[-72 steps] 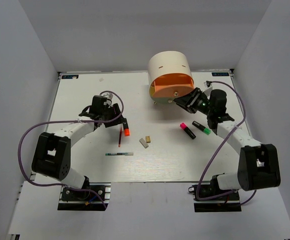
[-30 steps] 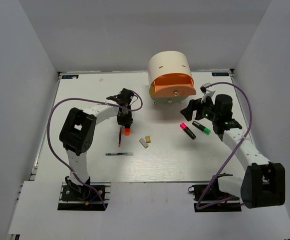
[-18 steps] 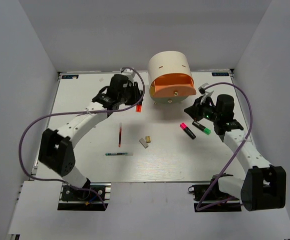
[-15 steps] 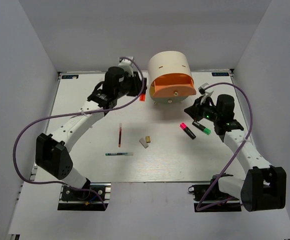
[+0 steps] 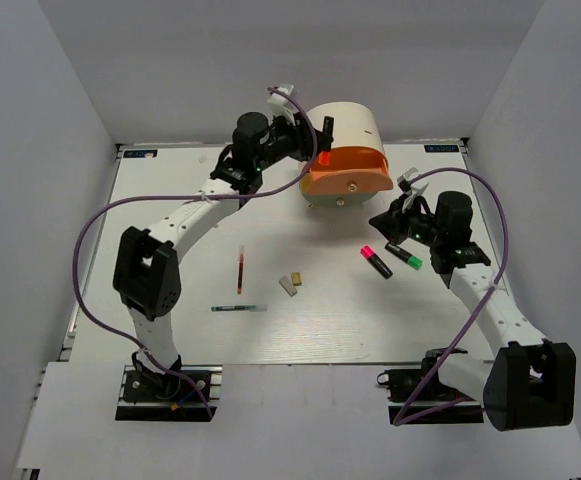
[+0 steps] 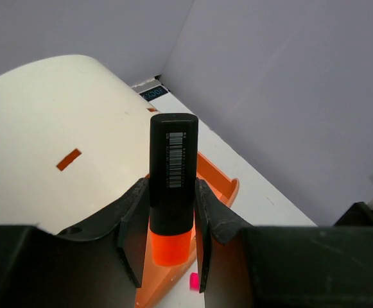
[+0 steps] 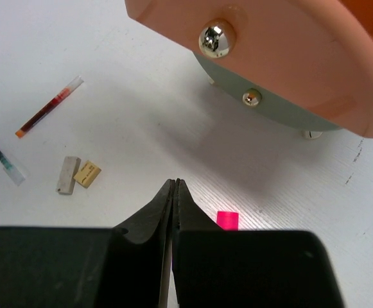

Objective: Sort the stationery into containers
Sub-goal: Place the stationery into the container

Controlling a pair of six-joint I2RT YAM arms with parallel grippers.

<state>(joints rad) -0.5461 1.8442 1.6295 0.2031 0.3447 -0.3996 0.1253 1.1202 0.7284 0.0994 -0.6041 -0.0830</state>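
Note:
My left gripper (image 5: pixel 315 135) is shut on the black highlighter with the orange cap (image 6: pixel 172 173) and holds it cap-down above the open orange drawer (image 5: pixel 348 170) of the cream organizer (image 5: pixel 340 122). The drawer's rim also shows in the left wrist view (image 6: pixel 221 183). My right gripper (image 5: pixel 385 222) is shut and empty, its tips (image 7: pixel 174 191) over bare table below the drawer's knob (image 7: pixel 213 37). The pink-capped highlighter (image 5: pixel 375 261) and the green-capped highlighter (image 5: pixel 403 256) lie beside it. The two pens, the white eraser (image 5: pixel 288 286) and the tan eraser (image 5: pixel 297 278) lie mid-table.
A lower drawer front with a small knob (image 7: pixel 251 97) sits shut under the orange one. The table's white top (image 5: pixel 170 200) ends at walls on the left, right and back. Purple cables loop beside both arms.
My left gripper has lifted the orange-capped highlighter off the table and carried it up and right to above the open drawer. My right gripper drew back from the drawer and has barely moved since.

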